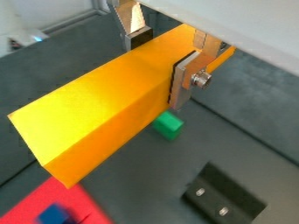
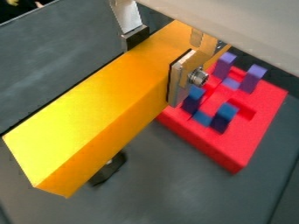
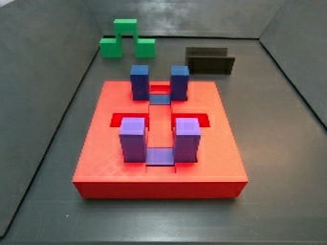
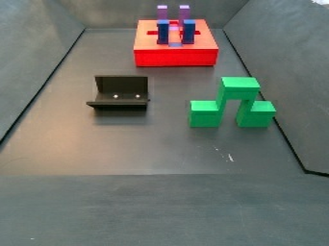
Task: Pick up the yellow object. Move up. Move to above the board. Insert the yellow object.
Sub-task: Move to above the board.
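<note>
The yellow object [image 1: 100, 109] fills both wrist views, clamped between the tool's [image 1: 163, 57] plates, apparently raised beside the board [image 2: 251, 131], with the green block [image 1: 170, 125] underneath.

Gripper [image 1: 163, 57] above the floor, clamped on the long yellow-orange bar [image 1: 100, 105]: fingers [image 1: 187, 77] read to me as flat brushed silver metal plates with dark matt pads, one bright screw head. Bar looks like smooth plastic, soft satin sheen, no grain. Large flat red slab [image 3: 160, 144] and its blue-purple posts [image 3: 134, 136]: smooth matt plastic by the look. Green stepped block [image 4: 232, 104] same finish. Dark L-shaped fixture [image 4: 119, 93]: matt black, faint sheen. Dark grey floor [image 4: 141, 173] looks matt, slightly scuffed.
</note>
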You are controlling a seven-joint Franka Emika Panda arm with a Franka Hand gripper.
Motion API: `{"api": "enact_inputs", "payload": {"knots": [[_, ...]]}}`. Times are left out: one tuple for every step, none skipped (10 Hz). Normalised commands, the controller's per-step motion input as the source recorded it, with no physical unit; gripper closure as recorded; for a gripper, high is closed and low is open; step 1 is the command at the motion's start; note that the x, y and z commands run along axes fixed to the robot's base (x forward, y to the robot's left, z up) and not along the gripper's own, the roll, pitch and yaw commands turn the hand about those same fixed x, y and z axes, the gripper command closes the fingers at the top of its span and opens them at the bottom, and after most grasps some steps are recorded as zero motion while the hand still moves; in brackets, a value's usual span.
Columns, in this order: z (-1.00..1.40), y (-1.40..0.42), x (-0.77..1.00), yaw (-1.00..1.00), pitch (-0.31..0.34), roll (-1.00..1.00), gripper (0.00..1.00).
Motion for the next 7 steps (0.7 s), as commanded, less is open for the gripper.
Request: {"api": "enact_inputs", "payload": {"knots": [[0.22, -1.40, -0.09, 0.02, 0.202, -0.02, 1.00], [0.23, -1.40, -0.09, 0.02, 0.143, -0.01, 1.00], [0.23, -1.40, -0.08, 0.02, 0.121, 0.00, 1.00], [0.24, -1.40, -0.06, 0.01, 0.106, -0.02, 1.00], [0.24, -1.40, -0.03, 0.01, 0.111, 0.01, 1.00], [0.13, -0.68, 0.04, 0.01, 0.136, 0.02, 1.00], [0.09, -0.43, 0.06, 0.00, 0.141, 0.01, 1.00]]}}
